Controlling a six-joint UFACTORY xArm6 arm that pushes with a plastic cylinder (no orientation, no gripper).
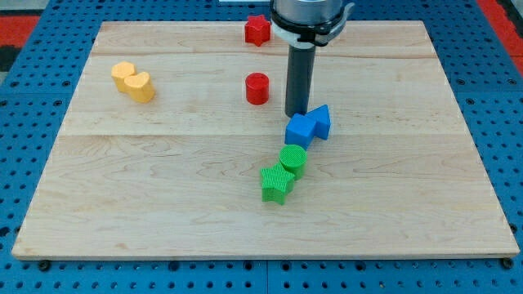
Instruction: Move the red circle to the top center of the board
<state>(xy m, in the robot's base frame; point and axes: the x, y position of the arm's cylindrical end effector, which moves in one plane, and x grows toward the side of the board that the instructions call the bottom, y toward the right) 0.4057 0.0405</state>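
Note:
The red circle [257, 88] stands on the wooden board [163, 188], a little above the board's middle. My tip [296, 113] rests on the board just to the right of the red circle, with a small gap between them. The tip is just behind the two blue blocks [308, 126] and nearly touches them. A red star [257, 30] lies near the board's top edge, straight above the red circle.
A green circle [292, 160] and a green star [276, 184] touch each other below the blue blocks. Two yellow blocks [133, 81] lie together at the upper left. The arm's body [310, 16] hangs over the top edge.

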